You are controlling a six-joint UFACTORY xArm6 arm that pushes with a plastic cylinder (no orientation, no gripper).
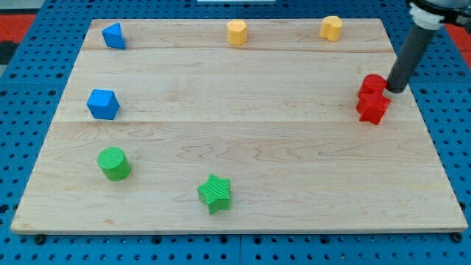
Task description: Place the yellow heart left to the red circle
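Two yellow blocks sit near the view's top edge of the wooden board: one (237, 32) at top centre and one (332, 28) to its right. The right one of them is the heart. The red circle (372, 84) lies at the view's right, touching a red star (372, 108) just below it. My tip (395, 90) stands at the right side of the red circle, close against it, and far from both yellow blocks.
A blue triangle-like block (113, 35) is at top left and a blue cube (102, 104) at the left. A green circle (114, 163) and a green star (215, 193) lie at the bottom left. The board's right edge (430, 125) is near the red blocks.
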